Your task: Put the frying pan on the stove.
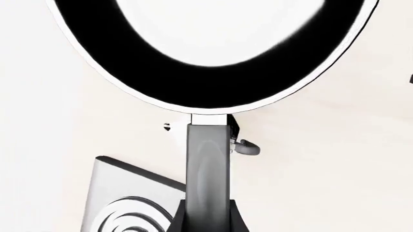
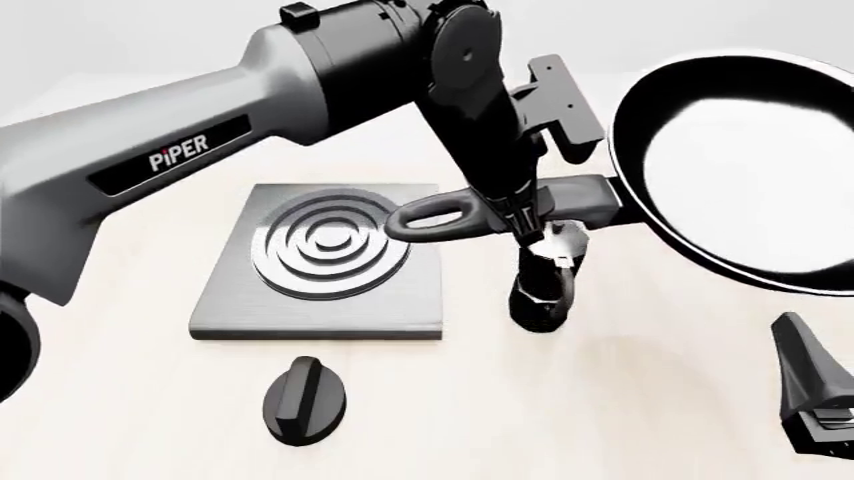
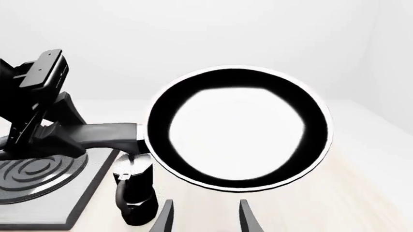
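The left tool (image 2: 523, 212) is clamped on the handle of the frying pan (image 2: 747, 170), holding it in the air, tilted, to the right of the stove (image 2: 327, 262) and above the moka pot (image 2: 543, 288). Gripping the long handle keeps the pan's weight controllable for carrying it across. The right tool (image 3: 205, 215) hangs with its fingers wide apart, holding nothing, near the table (image 2: 601, 400)

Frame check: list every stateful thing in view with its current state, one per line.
frying pan: lifted off the table, held by its handle, tilted, empty
stove: flat on the table, nothing on it
moka pot: upright on the table, below the pan handle
knob: lying on the table in front of the stove
left gripper: shut on the pan handle
right gripper: open, holding nothing
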Controlling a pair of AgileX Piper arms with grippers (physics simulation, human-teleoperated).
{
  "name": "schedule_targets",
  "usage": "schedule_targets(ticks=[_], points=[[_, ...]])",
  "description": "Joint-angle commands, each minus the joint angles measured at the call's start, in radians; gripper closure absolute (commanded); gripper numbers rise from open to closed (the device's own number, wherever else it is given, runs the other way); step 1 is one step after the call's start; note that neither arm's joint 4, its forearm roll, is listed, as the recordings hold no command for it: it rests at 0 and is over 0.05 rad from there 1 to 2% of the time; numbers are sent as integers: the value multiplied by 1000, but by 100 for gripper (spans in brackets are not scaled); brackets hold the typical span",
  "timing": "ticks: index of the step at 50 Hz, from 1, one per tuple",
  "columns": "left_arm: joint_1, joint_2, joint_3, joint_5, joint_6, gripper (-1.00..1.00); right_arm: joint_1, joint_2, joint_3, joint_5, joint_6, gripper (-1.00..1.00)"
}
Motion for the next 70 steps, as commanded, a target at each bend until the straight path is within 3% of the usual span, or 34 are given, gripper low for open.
schedule_targets(ticks=[1,7,8,11,16,27,33,34,36,39,52,58,65,66,68,70], points=[[49,-19,-76,-15,38,100,0,0,0,0,0,-100],[59,-24,-85,-9,24,100,0,0,0,0,0,-100],[84,-37,-71,-39,56,100,0,0,0,0,0,-100],[59,-31,-92,-7,-1,100,0,0,0,0,0,-100],[108,-20,-107,-11,-16,100,0,0,0,0,0,-100],[159,-76,-24,-20,-59,100,0,0,0,0,0,-100],[184,-99,-23,-9,-112,100,0,0,0,0,0,-100],[170,-107,-28,-5,-147,100,0,0,0,0,0,-100],[209,-113,-23,-8,-125,100,0,0,0,0,0,-100],[203,-136,-1,-6,-165,100,0,0,0,0,0,-100],[304,-219,132,-53,-183,100,0,0,0,0,0,-100],[327,-252,163,-38,-236,100,0,0,0,0,0,-100],[377,-293,259,-59,-269,100,0,0,0,0,0,-100],[361,-303,265,-58,-312,100,0,0,0,0,0,-100],[399,-324,301,-66,-284,100,0,0,0,0,0,-100],[394,-347,334,-70,-303,100,0,0,0,0,0,-100]])
